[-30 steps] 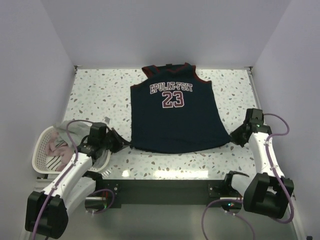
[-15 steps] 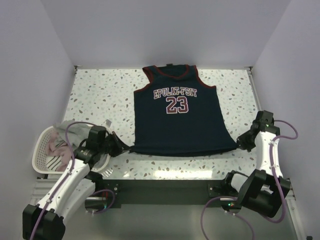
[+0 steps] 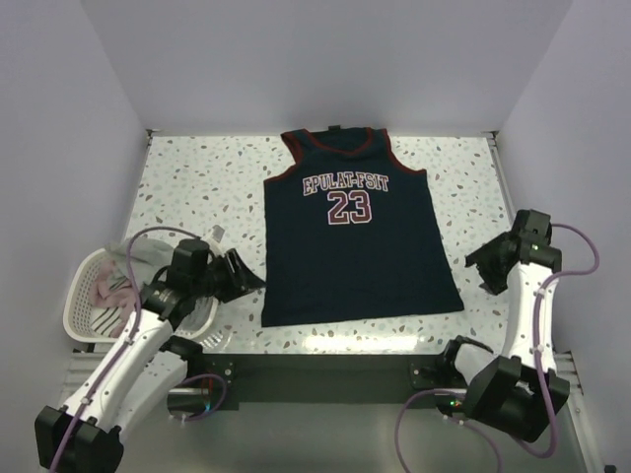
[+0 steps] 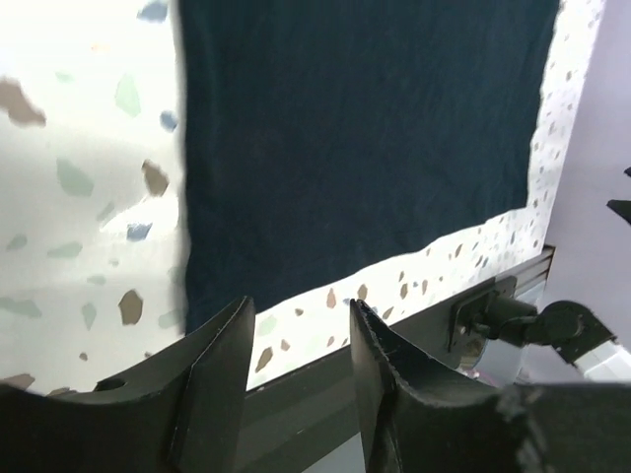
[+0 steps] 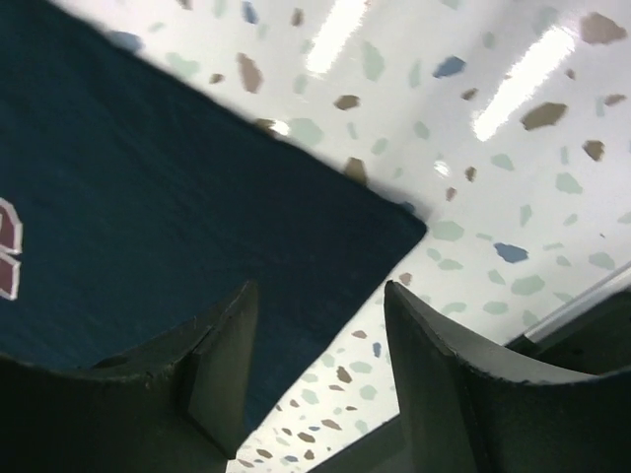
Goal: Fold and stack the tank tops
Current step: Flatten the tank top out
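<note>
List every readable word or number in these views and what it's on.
"EPULAT-FSIT": white letters arched across the chest of the navy jersey, as best it reads from the top view.
"23": large dark red numerals edged in white, right under that lettering.
Right wrist view: only a red-and-white sliver of a numeral at the left edge, cut off and unreadable.
Basket: no text visible.
</note>
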`<state>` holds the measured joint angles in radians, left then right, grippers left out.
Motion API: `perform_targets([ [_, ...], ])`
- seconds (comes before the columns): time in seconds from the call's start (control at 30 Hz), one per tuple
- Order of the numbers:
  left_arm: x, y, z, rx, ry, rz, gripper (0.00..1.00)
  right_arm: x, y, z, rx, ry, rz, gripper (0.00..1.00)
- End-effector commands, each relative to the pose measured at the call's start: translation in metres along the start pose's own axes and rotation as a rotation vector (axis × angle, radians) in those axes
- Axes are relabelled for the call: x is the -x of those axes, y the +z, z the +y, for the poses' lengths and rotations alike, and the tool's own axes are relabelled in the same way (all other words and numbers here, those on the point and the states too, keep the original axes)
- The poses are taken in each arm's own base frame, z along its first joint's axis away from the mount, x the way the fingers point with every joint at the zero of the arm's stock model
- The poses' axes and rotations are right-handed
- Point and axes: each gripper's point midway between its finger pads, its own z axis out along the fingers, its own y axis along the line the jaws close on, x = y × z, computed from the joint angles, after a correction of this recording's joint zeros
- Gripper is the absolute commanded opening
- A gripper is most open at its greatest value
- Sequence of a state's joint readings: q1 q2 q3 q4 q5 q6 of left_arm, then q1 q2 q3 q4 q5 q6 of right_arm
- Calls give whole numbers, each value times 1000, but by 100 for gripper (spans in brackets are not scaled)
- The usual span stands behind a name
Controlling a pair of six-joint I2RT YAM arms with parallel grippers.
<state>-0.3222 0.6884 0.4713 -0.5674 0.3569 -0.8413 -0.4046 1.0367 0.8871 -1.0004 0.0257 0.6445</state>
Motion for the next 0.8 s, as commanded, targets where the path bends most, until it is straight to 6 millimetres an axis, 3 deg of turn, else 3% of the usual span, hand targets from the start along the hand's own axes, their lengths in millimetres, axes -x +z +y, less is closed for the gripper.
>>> perform_targets([
  [0.0,36,-11,-27,-13,70,-101,49,4,-23,33,175,-55,-49,58],
  [0.03,52,-14,-43,-42,83,-141,49,-2,-28,53,241,-119,-72,58],
  [0.1,77,3,-48,1,72,-166,48,-5,-36,70,252,-169,-132,59],
  [0.23,143,40,-53,131,68,-263,47,-59,-39,115,316,-374,-81,58],
  [0.3,170,54,-55,153,84,-314,47,-74,-37,129,328,-424,-98,57],
  [0.33,184,68,-55,182,88,-311,47,-101,-39,141,352,-494,-76,57],
  [0.4,209,77,-45,265,97,-342,47,-122,-41,154,369,-560,-82,56],
  [0.43,226,90,-46,284,105,-350,47,-143,-52,167,410,-618,-91,56],
  [0.47,236,96,-42,292,126,-343,48,-155,-47,172,391,-661,-87,56],
  [0.5,253,98,-50,291,132,-354,47,-166,-53,183,414,-685,-91,56],
  [0.53,256,117,-33,332,126,-320,47,-188,-61,193,464,-732,-79,56],
  [0.57,267,122,-28,337,142,-320,47,-205,-56,197,457,-771,-61,55],
  [0.63,281,146,-27,302,163,-294,46,-238,-70,213,530,-831,-44,55],
  [0.67,287,154,-23,300,179,-280,45,-255,-62,215,514,-867,-34,55],
  [0.7,299,156,-30,296,192,-286,44,-267,-70,225,547,-877,-26,54],
  [0.73,298,173,-15,326,212,-250,43,-288,-76,228,582,-912,-12,54],
  [0.77,302,178,-13,328,227,-247,43,-300,-77,231,595,-932,-5,52],
])
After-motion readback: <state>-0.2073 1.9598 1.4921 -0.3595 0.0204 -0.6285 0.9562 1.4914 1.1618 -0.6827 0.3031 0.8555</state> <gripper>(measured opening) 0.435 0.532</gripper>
